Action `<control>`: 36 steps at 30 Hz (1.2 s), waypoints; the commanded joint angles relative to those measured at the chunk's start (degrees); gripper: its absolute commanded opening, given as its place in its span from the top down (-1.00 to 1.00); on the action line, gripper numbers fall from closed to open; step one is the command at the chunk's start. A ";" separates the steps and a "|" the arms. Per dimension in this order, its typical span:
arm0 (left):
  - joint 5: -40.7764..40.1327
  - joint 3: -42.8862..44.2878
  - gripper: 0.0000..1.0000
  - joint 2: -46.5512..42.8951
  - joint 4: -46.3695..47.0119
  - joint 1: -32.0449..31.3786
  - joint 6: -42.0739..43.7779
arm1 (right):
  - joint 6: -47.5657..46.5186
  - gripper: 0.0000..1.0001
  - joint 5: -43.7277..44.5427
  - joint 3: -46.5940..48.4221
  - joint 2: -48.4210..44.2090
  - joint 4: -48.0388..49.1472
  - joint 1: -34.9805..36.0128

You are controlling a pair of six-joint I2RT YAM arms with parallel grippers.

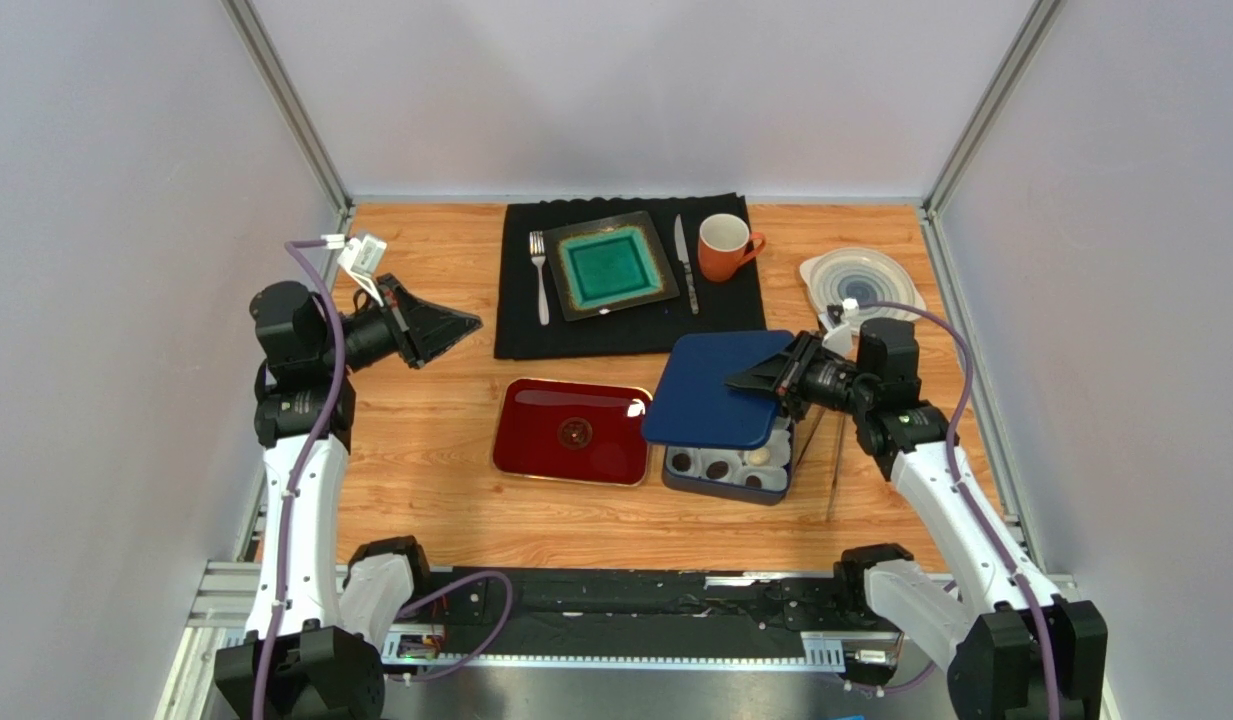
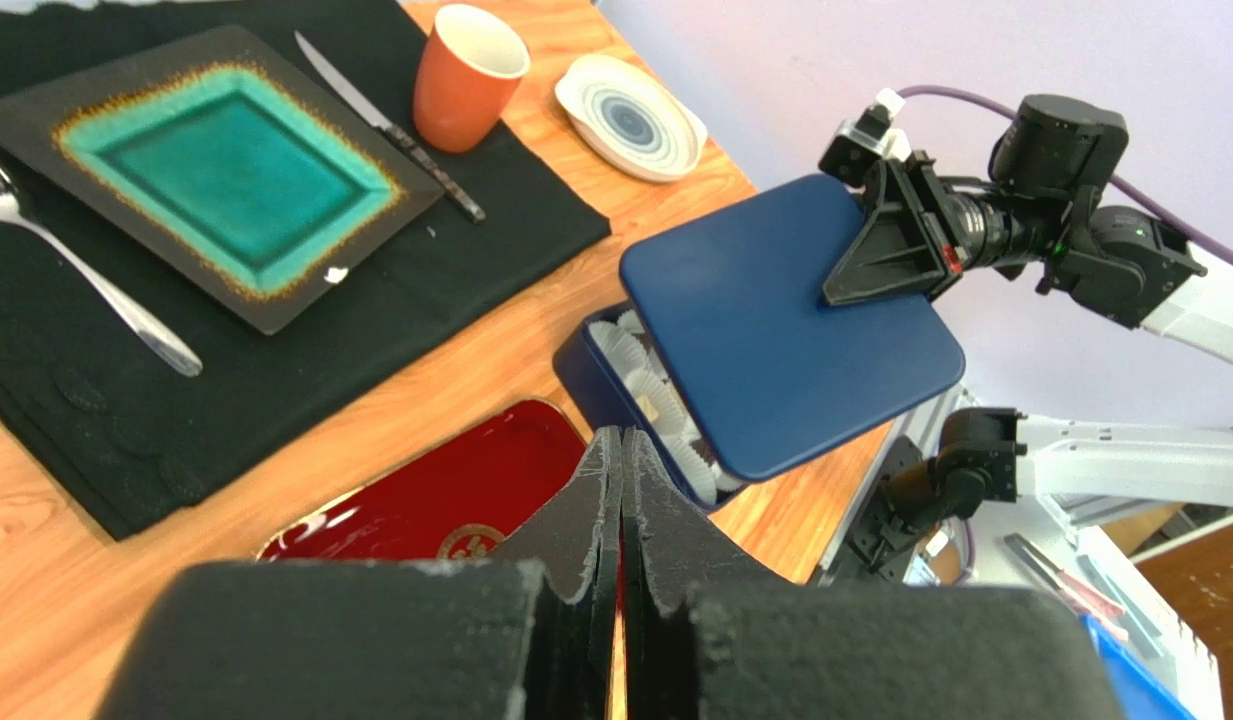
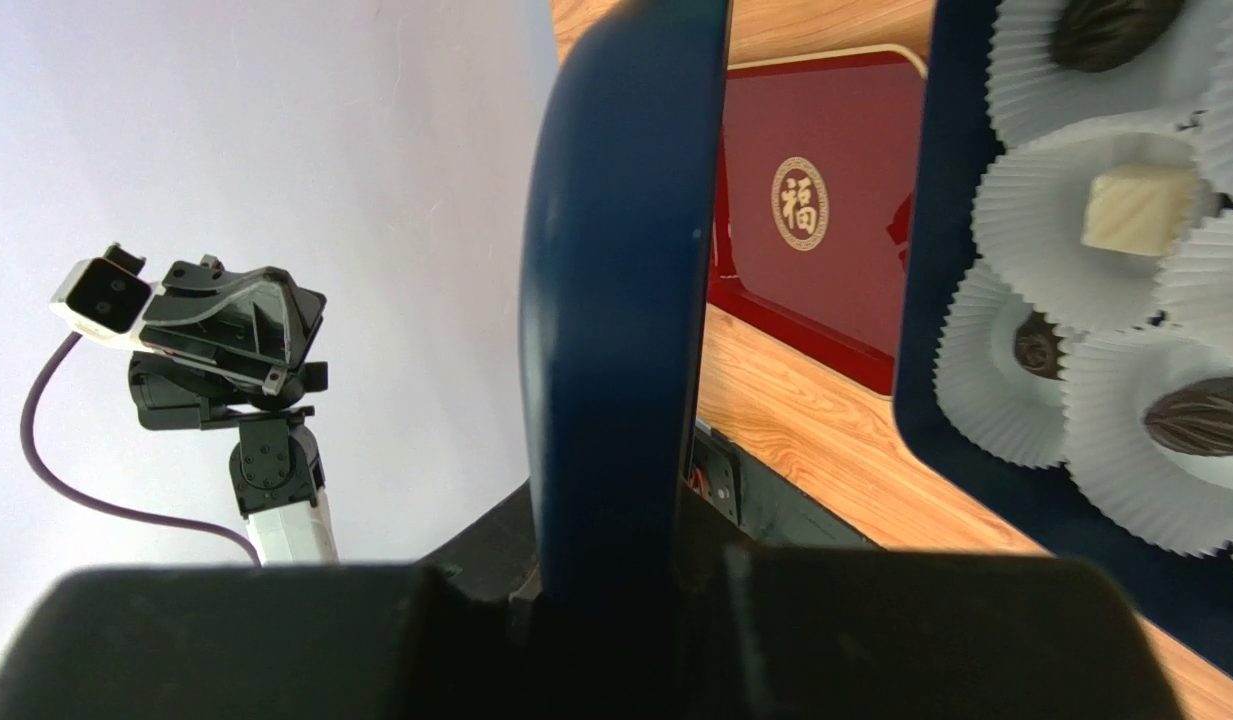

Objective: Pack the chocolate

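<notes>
Chocolates (image 3: pixel 1136 206) sit in white paper cups (image 3: pixel 1013 398) inside a navy box (image 1: pixel 727 483) on the wooden table (image 1: pixel 427 450): a cream cube and several dark brown pieces show in the right wrist view, and the near row lies uncovered in the overhead view. None of the pieces is between any fingers. Above them the right gripper (image 1: pixel 772 375) is clamped on the right edge of a blue lid (image 1: pixel 709 393), holding it tilted over the far part of the box; whether the lid touches the box's rim cannot be told. In the right wrist view the lid stands edge-on between the fingers, with the chocolates just beside it, to the right.

The left gripper (image 2: pixel 624 450) hangs raised at the table's left side, well apart from the box, its fingers pressed together on nothing.

A red tray (image 1: pixel 535 447) lies just left of the box. Behind both, a black mat (image 1: pixel 637 333) carries a square teal plate (image 1: pixel 615 267), a fork (image 1: pixel 540 278) on its left, a knife (image 1: pixel 684 266) on its right and an orange mug (image 1: pixel 723 246). A white dish (image 1: pixel 860 281) rests off the mat at the far right.
</notes>
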 commanded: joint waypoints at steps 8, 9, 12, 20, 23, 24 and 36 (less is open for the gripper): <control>3.52 -2.93 0.99 -0.48 0.79 -0.06 1.87 | -10.33 1.00 -5.80 -4.84 0.96 -0.03 -3.06; 3.60 -2.84 0.99 -0.75 0.61 -0.06 2.14 | -10.70 1.00 -5.63 -5.20 0.78 -0.12 -3.58; 3.87 -2.67 0.98 -1.10 0.08 -0.06 2.67 | -12.19 1.00 -4.49 -6.52 -0.97 0.49 -4.99; 4.83 -2.75 0.99 -1.01 -0.27 -0.06 2.75 | -11.06 1.00 -7.73 -10.21 -1.59 8.40 -11.32; 4.83 -2.75 0.99 -0.93 -0.10 0.03 2.75 | -10.27 1.00 -8.44 -11.61 -1.15 11.92 -12.90; 4.83 -2.75 0.99 -0.84 0.08 -0.06 2.75 | -10.00 1.00 -8.61 -11.96 -0.89 14.70 -13.51; 5.19 -2.32 0.99 -0.84 0.26 0.03 2.40 | -9.37 0.97 -9.06 -16.80 5.35 19.58 -14.57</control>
